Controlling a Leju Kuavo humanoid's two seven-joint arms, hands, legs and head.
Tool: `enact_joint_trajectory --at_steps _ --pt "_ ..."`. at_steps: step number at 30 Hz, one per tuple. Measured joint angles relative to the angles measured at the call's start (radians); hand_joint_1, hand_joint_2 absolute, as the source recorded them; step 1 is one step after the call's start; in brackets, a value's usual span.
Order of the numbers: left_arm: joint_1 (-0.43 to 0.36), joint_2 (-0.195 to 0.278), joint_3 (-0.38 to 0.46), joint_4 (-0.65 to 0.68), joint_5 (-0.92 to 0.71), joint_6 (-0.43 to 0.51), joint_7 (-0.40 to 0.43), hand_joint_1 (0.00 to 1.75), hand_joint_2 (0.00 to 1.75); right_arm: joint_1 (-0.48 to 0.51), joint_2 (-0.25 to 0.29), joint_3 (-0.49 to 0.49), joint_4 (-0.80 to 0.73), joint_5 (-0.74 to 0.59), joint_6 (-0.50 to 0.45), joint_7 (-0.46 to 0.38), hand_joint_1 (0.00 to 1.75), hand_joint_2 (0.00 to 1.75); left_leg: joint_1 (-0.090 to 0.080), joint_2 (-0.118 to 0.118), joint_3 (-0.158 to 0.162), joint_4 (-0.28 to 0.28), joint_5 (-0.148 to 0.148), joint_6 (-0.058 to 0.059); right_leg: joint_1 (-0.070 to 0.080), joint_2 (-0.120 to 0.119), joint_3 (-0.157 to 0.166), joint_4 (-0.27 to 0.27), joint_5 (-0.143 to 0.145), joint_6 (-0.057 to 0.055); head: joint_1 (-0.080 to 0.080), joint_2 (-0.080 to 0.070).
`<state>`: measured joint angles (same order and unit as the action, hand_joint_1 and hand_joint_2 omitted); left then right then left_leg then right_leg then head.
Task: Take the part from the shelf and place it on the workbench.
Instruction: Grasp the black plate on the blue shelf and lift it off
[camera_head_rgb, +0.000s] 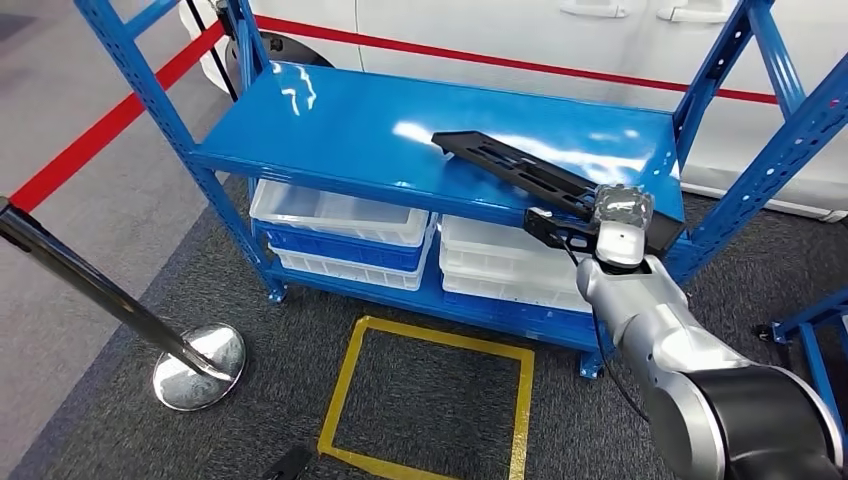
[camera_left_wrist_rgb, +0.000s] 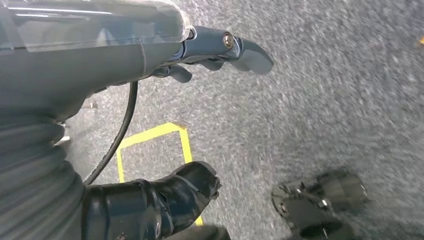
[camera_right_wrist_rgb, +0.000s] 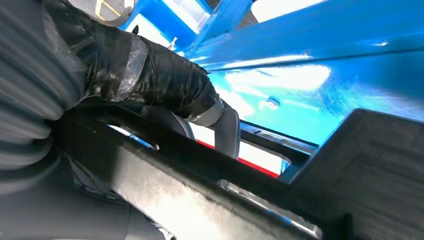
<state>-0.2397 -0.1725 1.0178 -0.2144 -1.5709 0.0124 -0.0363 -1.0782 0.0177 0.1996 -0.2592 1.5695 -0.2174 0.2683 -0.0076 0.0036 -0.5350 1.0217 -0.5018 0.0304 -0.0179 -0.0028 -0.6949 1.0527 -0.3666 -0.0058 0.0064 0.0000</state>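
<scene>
Part (camera_head_rgb: 520, 168) on shelf (camera_head_rgb: 340, 130), in right robot hand (camera_head_rgb: 600, 222)

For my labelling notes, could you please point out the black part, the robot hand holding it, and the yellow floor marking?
black part (camera_head_rgb: 500, 160), head view, middle of its long flat body.
right robot hand (camera_head_rgb: 572, 228), head view, dark fingers at the part's near end.
yellow floor marking (camera_head_rgb: 342, 380), head view, left tape strip.

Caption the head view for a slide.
Right hand grips the long black part lying on the blue shelf, white bins stacked below.
</scene>
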Motion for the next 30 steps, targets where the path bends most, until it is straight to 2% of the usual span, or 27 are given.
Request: enact_joint_trajectory --at_steps 1,2,3,6,7,8,9,11,12,13,16,18,19,21,22,23,24,25,28,29,30 --pt "0.000 -0.001 0.000 0.000 0.000 0.000 -0.002 0.00 1.75 0.001 -0.001 0.000 0.000 0.000 -0.003 0.001 1.75 1.75 0.002 0.002 0.002 -0.014 0.011 0.005 0.000 0.000 0.000 -0.004 0.003 0.006 0.000 0.000" --pt "0.000 -0.001 0.000 0.000 0.000 0.000 -0.003 0.00 1.75 0.002 -0.003 0.000 0.000 0.000 -0.007 0.002 1.75 1.75 0.005 0.003 0.004 -0.027 0.025 0.009 0.001 0.001 -0.005 0.003 -0.006 0.010 0.000 0.000" --pt "0.000 -0.002 0.001 0.000 0.000 0.001 -0.004 0.00 1.75 0.002 -0.005 0.000 0.000 0.000 -0.010 0.004 1.75 1.75 0.008 0.004 0.003 -0.039 0.039 0.013 0.002 0.002 -0.017 0.030 -0.030 0.013 0.001 0.000" --pt "0.001 -0.002 0.001 0.000 0.000 0.004 -0.004 0.00 1.75 0.006 -0.008 0.000 0.001 0.000 -0.021 0.011 1.75 1.75 0.011 0.002 -0.020 -0.042 0.062 0.017 0.000 0.003 -0.080 0.209 -0.140 0.021 0.000 0.000" --pt "0.002 -0.002 0.001 0.000 0.000 0.004 -0.004 0.00 1.75 0.010 -0.009 0.000 0.002 0.000 -0.023 0.013 1.75 1.75 0.011 -0.001 -0.029 -0.036 0.065 0.015 -0.002 0.003 -0.086 0.246 -0.156 0.024 0.001 0.000" --pt "0.003 -0.002 0.001 0.000 0.000 0.005 -0.004 0.00 1.75 0.013 -0.010 0.000 0.002 0.000 -0.024 0.014 1.75 1.75 0.012 -0.005 -0.038 -0.029 0.067 0.014 -0.004 0.003 -0.074 0.247 -0.153 0.027 0.000 0.000" --pt "0.004 -0.003 0.001 0.000 0.000 0.006 -0.004 0.00 1.75 0.015 -0.011 0.000 0.003 0.000 -0.024 0.014 1.75 1.75 0.014 -0.008 -0.046 -0.021 0.068 0.011 -0.006 0.003 -0.044 0.210 -0.135 0.029 0.001 0.000" --pt "0.006 -0.005 0.002 0.000 0.000 0.007 -0.003 0.00 1.75 0.014 -0.012 0.000 0.002 0.000 -0.027 0.016 1.75 1.75 0.015 -0.012 -0.063 0.002 0.063 0.003 -0.008 0.004 0.032 0.090 -0.100 0.029 0.001 0.000" --pt "0.006 -0.005 0.002 0.000 0.000 0.008 -0.003 0.00 1.75 0.014 -0.012 0.000 0.002 0.000 -0.031 0.016 1.75 1.75 0.014 -0.014 -0.071 0.013 0.061 -0.002 -0.008 0.005 0.054 0.048 -0.092 0.025 0.000 0.000" --pt "0.006 -0.006 0.003 0.000 0.000 0.009 -0.003 0.00 1.75 0.014 -0.012 0.000 0.002 0.000 -0.036 0.016 1.75 1.75 0.012 -0.015 -0.078 0.022 0.059 -0.008 -0.006 0.006 0.062 0.027 -0.092 0.019 -0.001 0.000" --pt "0.007 -0.006 0.006 0.000 0.000 0.010 -0.003 0.00 1.75 0.017 -0.011 0.000 0.002 -0.001 -0.049 0.014 1.75 1.75 0.012 -0.018 -0.087 0.025 0.061 -0.023 -0.003 0.006 0.057 0.025 -0.087 0.000 -0.002 0.000" --pt "0.007 -0.005 0.010 0.000 0.000 0.010 -0.003 0.00 1.75 0.016 -0.011 -0.002 0.000 -0.001 -0.060 0.014 1.75 1.75 0.014 -0.015 -0.101 0.058 0.036 -0.033 -0.007 0.004 0.059 0.018 -0.081 -0.012 -0.003 0.000" --pt "0.007 -0.005 0.012 0.000 0.000 0.010 -0.003 0.00 1.75 0.016 -0.011 -0.003 0.000 -0.002 -0.065 0.014 1.75 1.75 0.016 -0.012 -0.120 0.102 0.009 -0.038 -0.007 0.003 0.059 0.016 -0.078 -0.016 -0.003 0.000" --pt "0.008 -0.006 0.016 0.000 0.000 0.009 -0.003 0.00 1.75 0.017 -0.011 -0.008 0.000 -0.003 -0.075 0.014 1.75 1.75 0.019 -0.009 -0.176 0.234 -0.053 -0.045 -0.006 0.003 0.056 0.016 -0.075 -0.020 -0.004 0.000" --pt "0.008 -0.006 0.018 0.000 0.000 0.009 -0.003 0.00 1.75 0.018 -0.011 -0.010 0.000 -0.002 -0.078 0.014 1.75 1.75 0.020 -0.009 -0.199 0.285 -0.069 -0.046 -0.004 0.003 0.054 0.016 -0.075 -0.021 -0.004 0.000" --pt "0.009 -0.007 0.019 0.000 0.000 0.009 -0.003 0.00 1.75 0.018 -0.011 -0.012 0.000 -0.002 -0.079 0.014 1.75 1.75 0.020 -0.009 -0.211 0.311 -0.071 -0.046 -0.003 0.003 0.054 0.016 -0.074 -0.021 -0.003 0.000" --pt "0.009 -0.007 0.020 0.000 0.000 0.009 -0.003 0.00 1.75 0.018 -0.011 -0.013 0.000 -0.001 -0.080 0.015 1.75 1.75 0.020 -0.009 -0.209 0.307 -0.059 -0.044 -0.002 0.003 0.054 0.016 -0.074 -0.021 -0.003 0.000" --pt "0.009 -0.007 0.020 0.000 0.000 0.009 -0.003 0.00 1.75 0.018 -0.011 -0.015 0.000 -0.001 -0.080 0.015 1.75 1.75 0.019 -0.009 -0.192 0.273 -0.034 -0.041 -0.002 0.003 0.055 0.016 -0.074 -0.021 -0.003 0.000" --pt "0.007 -0.005 0.021 0.000 0.000 0.010 -0.004 0.00 1.75 0.014 -0.012 -0.026 -0.003 -0.001 -0.083 0.010 1.75 1.75 0.013 -0.009 -0.098 0.081 0.050 -0.021 0.001 0.003 0.058 0.014 -0.073 -0.018 -0.003 0.000" --pt "0.006 -0.004 0.021 0.000 0.000 0.010 -0.004 0.00 1.75 0.012 -0.012 -0.031 -0.004 -0.001 -0.085 0.008 1.75 1.75 0.010 -0.009 -0.078 0.036 0.061 -0.015 0.001 0.003 0.057 0.012 -0.070 -0.014 -0.003 0.000" --pt "0.006 -0.003 0.021 0.000 0.000 0.010 -0.005 0.00 1.75 0.010 -0.013 -0.036 -0.005 -0.001 -0.089 0.007 1.75 1.75 0.006 -0.009 -0.071 0.019 0.061 -0.011 0.000 0.002 0.054 0.010 -0.066 -0.008 -0.003 0.000"
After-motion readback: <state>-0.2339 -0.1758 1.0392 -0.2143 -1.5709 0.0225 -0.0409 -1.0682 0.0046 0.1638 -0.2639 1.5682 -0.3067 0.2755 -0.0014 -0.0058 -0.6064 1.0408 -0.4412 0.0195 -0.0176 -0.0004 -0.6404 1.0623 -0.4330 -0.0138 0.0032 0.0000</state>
